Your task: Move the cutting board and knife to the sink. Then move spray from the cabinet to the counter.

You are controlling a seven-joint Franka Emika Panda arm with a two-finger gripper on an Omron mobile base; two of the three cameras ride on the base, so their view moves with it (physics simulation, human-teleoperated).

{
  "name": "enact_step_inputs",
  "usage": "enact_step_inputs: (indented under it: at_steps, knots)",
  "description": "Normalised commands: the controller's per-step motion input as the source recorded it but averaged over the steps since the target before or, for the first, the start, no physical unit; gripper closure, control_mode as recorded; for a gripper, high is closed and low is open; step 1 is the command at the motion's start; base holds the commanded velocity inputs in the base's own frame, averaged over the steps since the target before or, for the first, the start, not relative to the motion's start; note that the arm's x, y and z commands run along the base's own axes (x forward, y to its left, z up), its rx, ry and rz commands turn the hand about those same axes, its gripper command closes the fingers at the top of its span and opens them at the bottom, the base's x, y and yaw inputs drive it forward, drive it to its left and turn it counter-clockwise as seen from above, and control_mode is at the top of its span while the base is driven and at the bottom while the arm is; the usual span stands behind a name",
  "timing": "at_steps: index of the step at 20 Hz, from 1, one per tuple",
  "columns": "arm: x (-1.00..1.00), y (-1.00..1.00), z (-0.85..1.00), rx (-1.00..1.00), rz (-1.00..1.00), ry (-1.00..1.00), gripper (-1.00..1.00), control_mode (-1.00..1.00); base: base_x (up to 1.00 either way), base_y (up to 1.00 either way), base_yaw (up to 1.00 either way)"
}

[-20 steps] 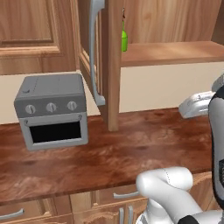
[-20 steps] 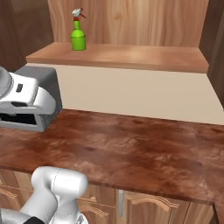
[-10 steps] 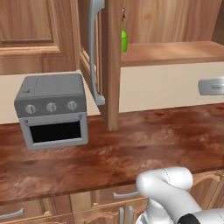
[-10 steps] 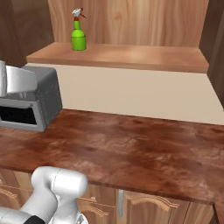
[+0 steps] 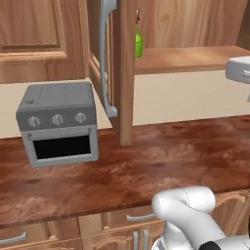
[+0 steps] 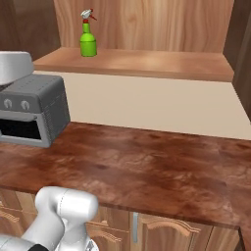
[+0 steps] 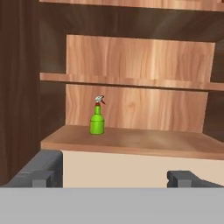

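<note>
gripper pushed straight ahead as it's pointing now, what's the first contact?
Probably the back wall of the open brown wood wall cabinet, above its lowest shelf. The open gripper aims right of the small bright-green spray bottle, so it likely passes it; depth is unclear.

Spray [image 7: 97, 117] on cabinet [image 7: 131, 142] shelf, left

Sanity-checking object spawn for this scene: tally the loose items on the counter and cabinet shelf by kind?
Spray bottle: 1, green, upright on the cabinet shelf
Toaster oven: 1, grey, on the counter
Total: 2
</note>
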Motion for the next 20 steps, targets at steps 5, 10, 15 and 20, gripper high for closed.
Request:
enact_step_inputs:
  at_steps: [5,10,15,20]
  knots:
    - [0.73,0.01,0.00,0.02,0.00,-0.03,-1.00,-1.00,0.00,0.00,0.00]
    - [0.74,0.03,0.00,0.02,0.00,0.00,-1.00,-1.00,0.00,0.00,0.00]
    - [0.44,0.10,0.00,0.00,0.01,-0.02,-1.00,-1.00,0.00,0.00,0.00]
    - [0.39,0.06,0.00,0.00,0.02,0.00,-1.00,-1.00,0.00,0.00,0.00]
